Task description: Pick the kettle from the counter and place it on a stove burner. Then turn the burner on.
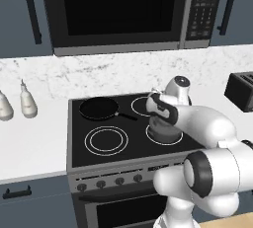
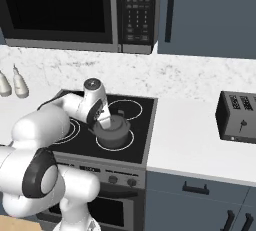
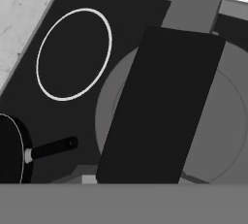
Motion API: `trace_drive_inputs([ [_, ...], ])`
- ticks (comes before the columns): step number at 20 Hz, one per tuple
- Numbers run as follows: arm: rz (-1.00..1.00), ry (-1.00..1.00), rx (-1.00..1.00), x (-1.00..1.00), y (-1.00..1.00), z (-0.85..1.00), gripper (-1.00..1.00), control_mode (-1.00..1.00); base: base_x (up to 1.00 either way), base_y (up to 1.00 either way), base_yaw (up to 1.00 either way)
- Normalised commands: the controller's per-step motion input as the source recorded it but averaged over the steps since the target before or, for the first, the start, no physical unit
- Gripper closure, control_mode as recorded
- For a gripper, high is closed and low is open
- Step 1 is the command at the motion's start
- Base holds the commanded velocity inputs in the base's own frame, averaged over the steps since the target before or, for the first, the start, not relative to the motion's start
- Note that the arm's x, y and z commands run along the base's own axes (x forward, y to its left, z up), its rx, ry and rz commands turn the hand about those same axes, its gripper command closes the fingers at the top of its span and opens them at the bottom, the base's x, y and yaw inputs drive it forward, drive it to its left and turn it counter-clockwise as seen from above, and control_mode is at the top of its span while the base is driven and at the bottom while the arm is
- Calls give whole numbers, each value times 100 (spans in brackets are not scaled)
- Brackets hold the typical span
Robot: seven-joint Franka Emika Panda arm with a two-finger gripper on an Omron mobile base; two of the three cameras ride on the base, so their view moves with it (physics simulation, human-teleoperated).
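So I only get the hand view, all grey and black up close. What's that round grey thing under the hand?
Observer: That's the kettle. It sits on the front right burner of the stove.
Operator: What's off to the right of the stove?
Observer: A dark toaster stands on the white counter.
Operator: And where do you switch a burner on?
Observer: There's a row of knobs along the stove's front edge, below the burners. Nothing is touching them.
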Motion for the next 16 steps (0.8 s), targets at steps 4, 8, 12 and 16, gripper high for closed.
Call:
trace_drive_inputs([
  [4, 0, 3, 0, 9, 0, -46, 100, -100, 0, 0, 0],
  [8, 0, -1, 0, 17, 0, -23, 100, -100, 0, 0, 0],
  [12, 0, -4, 0, 30, 0, -1, 100, -100, 0, 0, 0],
  [16, 0, 0, 0, 0, 0, 0, 100, -100, 0, 0, 0],
])
